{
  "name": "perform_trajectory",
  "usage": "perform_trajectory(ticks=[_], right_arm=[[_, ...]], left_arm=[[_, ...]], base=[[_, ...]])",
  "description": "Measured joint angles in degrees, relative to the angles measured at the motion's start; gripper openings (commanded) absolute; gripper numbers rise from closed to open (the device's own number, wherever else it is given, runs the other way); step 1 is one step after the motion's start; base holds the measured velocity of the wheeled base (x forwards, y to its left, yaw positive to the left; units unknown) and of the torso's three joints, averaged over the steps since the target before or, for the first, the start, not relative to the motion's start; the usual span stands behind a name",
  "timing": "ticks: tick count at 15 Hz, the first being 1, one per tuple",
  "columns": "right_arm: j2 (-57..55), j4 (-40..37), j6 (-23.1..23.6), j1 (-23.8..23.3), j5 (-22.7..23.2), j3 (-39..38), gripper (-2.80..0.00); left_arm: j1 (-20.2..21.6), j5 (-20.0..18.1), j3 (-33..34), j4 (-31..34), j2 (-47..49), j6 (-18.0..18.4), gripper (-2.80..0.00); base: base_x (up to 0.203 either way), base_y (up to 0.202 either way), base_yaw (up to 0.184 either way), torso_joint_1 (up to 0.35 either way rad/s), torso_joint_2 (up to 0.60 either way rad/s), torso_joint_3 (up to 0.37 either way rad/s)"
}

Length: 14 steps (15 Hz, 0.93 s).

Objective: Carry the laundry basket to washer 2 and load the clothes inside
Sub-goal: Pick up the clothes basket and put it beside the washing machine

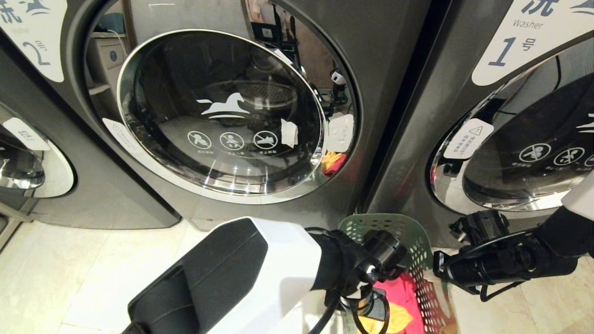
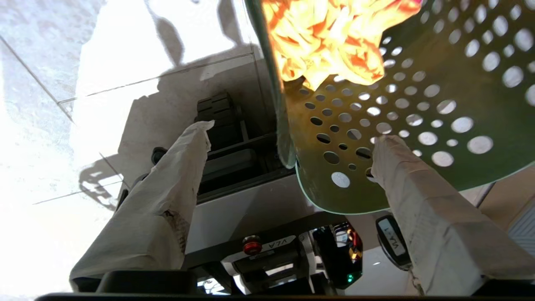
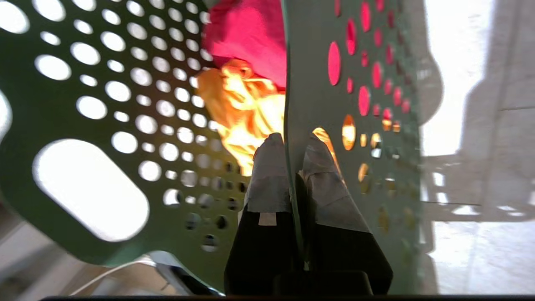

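The dark green perforated laundry basket stands on the floor below washer 2, whose round glass door is shut. In it lie clothes: a pink-red garment and a yellow one. My left gripper is open wide. The basket's rim sits between its taped fingers, about midway and not clamped. My right gripper is shut on the basket's wall, one finger inside and one outside.
Washer 1 stands right of washer 2, its door also shut. A third machine shows at the far left. Pale floor tiles spread in front. My own base lies beneath the left gripper.
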State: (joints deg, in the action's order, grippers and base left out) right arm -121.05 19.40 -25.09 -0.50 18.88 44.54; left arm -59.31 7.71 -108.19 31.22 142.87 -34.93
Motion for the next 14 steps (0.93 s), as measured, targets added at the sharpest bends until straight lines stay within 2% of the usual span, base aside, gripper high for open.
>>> perform_trajectory(ticks=[6, 9, 11, 14], right_arm=[[0.4, -0.2, 5.3, -5.6, -1.7, -1.4, -2.80], [0.8, -0.5, 10.4, -10.1, -1.7, -1.7, -2.80], [0.9, -0.9, 14.0, -12.4, -1.6, -1.7, -2.80], [0.8, -0.9, 16.6, -14.6, -1.5, -1.4, -2.80]], left_arm=[[0.2, 0.0, 0.1, 6.4, -5.2, -4.7, 0.00], [0.1, 0.1, 0.1, 9.0, -8.1, -6.8, 0.00], [0.1, 0.0, 0.1, 9.6, -9.5, -7.2, 0.00], [0.1, 0.0, 0.1, 9.7, -10.9, -7.4, 0.00]], base=[[0.000, 0.000, 0.000, 0.000, 0.00, 0.000], [0.000, 0.000, 0.000, 0.000, 0.00, 0.000], [0.000, 0.000, 0.000, 0.000, 0.00, 0.000], [0.000, 0.000, 0.000, 0.000, 0.00, 0.000]])
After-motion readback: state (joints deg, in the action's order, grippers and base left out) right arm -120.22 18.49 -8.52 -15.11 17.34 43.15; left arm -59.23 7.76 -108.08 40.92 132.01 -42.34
